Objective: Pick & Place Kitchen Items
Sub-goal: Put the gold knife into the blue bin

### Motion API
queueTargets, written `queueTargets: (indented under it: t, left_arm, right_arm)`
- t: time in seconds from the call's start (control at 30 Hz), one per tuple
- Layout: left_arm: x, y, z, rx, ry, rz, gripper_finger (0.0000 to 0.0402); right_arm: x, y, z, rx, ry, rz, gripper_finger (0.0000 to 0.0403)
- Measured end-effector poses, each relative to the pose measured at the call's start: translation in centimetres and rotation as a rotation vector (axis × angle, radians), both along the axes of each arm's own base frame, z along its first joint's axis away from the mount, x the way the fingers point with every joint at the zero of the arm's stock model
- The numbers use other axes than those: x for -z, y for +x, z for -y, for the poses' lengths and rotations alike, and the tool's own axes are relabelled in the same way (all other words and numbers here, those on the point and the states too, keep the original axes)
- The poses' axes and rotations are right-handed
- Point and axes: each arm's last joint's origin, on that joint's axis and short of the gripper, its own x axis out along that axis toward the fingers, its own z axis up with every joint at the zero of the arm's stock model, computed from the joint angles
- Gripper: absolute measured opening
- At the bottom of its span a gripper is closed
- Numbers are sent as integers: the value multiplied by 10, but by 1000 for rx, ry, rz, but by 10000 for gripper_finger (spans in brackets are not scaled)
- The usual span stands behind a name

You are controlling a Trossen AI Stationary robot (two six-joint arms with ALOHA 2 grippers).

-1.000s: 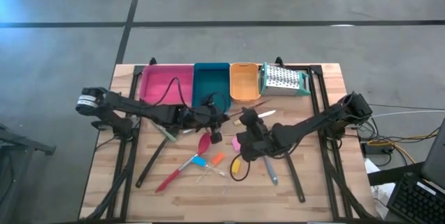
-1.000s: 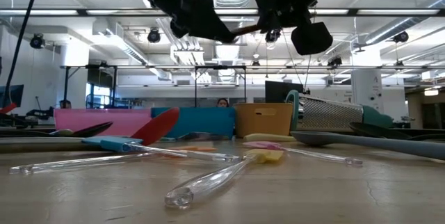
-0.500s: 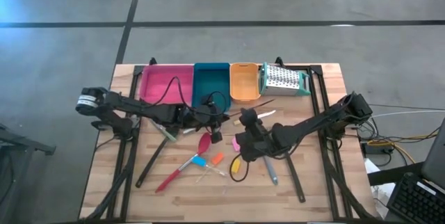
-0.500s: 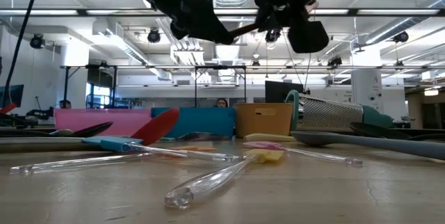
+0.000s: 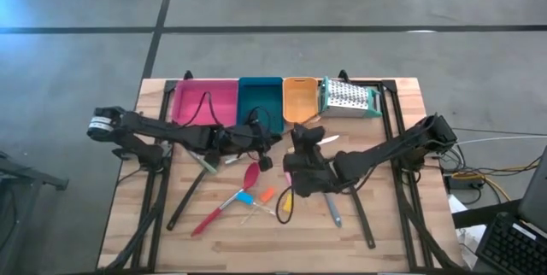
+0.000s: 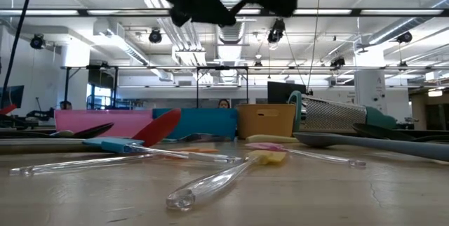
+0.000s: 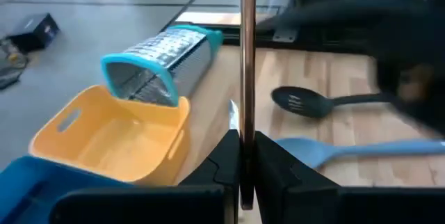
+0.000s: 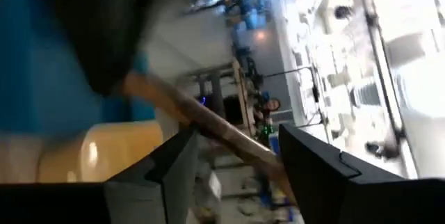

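With your left tool [image 7: 240,156] clamped on the thin brown stick [image 7: 247,57] above table centre, keep it level and carry it toward 12 o'clock, clear of the right tool [image 5: 297,138], whose opening I cannot tell.

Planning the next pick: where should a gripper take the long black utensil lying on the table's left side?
Probably mid-handle, from straight above, fingers across the shaft. The black utensil lies flat and slanted on bare wood, with its front end free. Its far end lies close by the left arm, so avoid that end. Mid-table, the left gripper pinches a thin rod beside the right gripper.
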Motion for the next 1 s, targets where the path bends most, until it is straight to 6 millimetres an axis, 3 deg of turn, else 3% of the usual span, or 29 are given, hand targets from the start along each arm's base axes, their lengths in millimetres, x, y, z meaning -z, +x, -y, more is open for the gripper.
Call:
queueTargets:
  t: [0.17,0.27,0.4,0.6,0.77,1.0]
  left_arm:
    - [17,-1,-4,1,-3,-98,22]
    - [3,1,-10,-29,-2,-11,22]
    - [13,-4,-23,-136,41,-102,22]
    - [11,-16,-49,-256,36,-126,22]
    - [23,-27,-69,-337,-6,-145,22]
    - [35,-38,-97,-431,-94,-143,22]
  right_arm:
    - [-39,-11,4,-10,94,187,185]
    - [-50,-19,6,-49,150,233,177]
    - [-85,-47,15,-54,193,348,166]
    - [-104,-103,35,-33,280,462,151]
    - [-103,-160,56,-4,463,557,143]
    - [-78,-203,72,16,608,576,132]
